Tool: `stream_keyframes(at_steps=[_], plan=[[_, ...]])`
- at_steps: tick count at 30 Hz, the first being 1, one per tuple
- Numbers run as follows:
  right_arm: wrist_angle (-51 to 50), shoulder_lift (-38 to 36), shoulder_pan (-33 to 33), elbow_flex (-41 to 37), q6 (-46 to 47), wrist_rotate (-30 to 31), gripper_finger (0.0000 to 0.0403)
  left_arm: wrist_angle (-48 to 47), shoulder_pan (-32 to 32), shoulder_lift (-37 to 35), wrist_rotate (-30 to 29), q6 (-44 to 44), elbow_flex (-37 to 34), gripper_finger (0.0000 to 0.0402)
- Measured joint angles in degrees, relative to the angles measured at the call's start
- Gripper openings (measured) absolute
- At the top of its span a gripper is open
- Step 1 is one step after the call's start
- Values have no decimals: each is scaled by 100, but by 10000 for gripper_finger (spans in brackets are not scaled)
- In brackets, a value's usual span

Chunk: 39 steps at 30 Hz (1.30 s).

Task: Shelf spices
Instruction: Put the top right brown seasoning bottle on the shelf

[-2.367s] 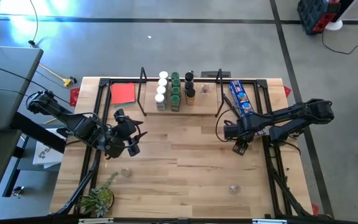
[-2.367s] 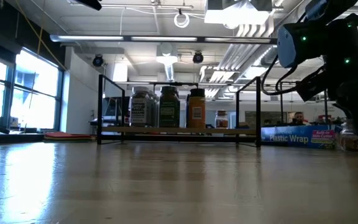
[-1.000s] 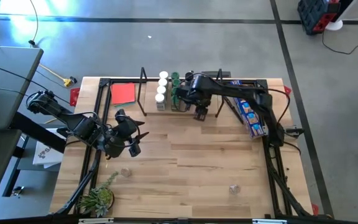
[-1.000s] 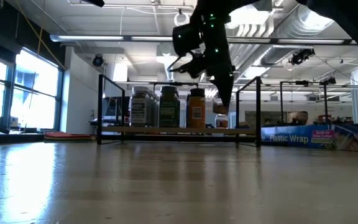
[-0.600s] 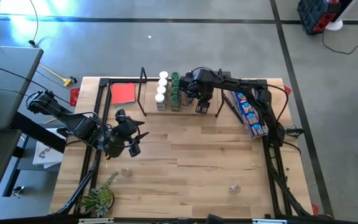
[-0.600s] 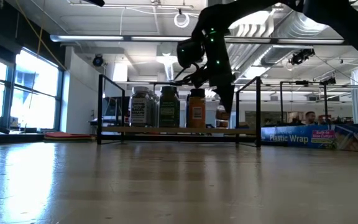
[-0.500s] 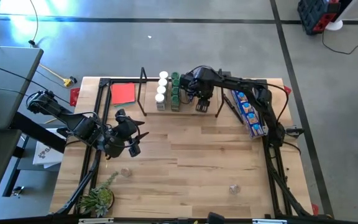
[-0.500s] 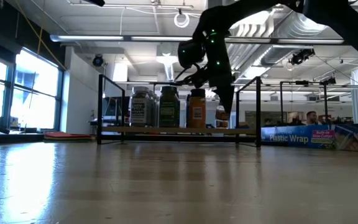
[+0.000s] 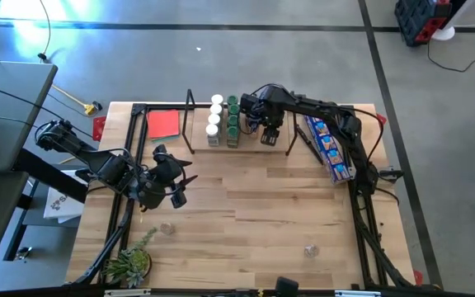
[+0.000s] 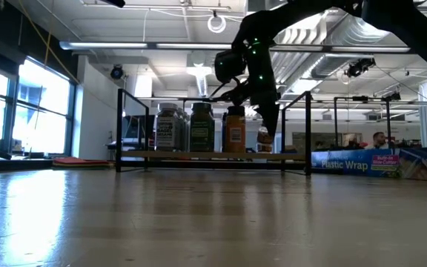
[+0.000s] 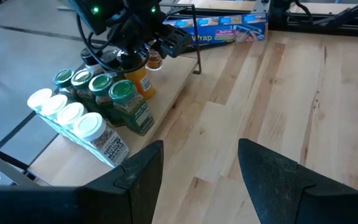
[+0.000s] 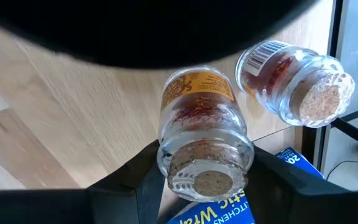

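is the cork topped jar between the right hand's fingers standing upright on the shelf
Upright: the small cork-stoppered glass jar stands on the light wooden shelf board, cork facing the wrist camera.

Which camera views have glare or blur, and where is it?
High view: bright glare on the grey floor at the top left corner. Low view: the wooden tabletop in the foreground is soft, ceiling lights blown out. Right wrist view: a dark blurred shape hides the top above the cork-topped glass jar.

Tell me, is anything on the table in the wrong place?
Yes. One small jar by the plant and another small jar farther right sit alone, far from the shelf where the other spices stand in rows. The blue box lies slanted too.
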Motion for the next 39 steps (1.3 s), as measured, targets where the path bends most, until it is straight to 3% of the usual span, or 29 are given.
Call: stream_keyframes(at_steps=[7,12,22,29,31,35,39], plan=[[-20,0,-37,0,-152,-384,184,81,0,0,12,0,0,201],[-17,0,-37,0,-97,-378,210,106,0,0,38,0,0,201],[-142,-53,-29,-4,-4,166,231,116,0,0,52,-2,0,201],[-223,-582,88,-9,-2,326,231,114,0,0,54,-2,0,201],[-270,-731,143,-9,24,92,231,114,0,0,28,-2,0,201],[-419,-861,324,-7,-422,-1240,229,112,0,0,28,31,0,201],[-183,-813,475,-146,-683,-1306,202,102,0,0,29,92,0,201]])
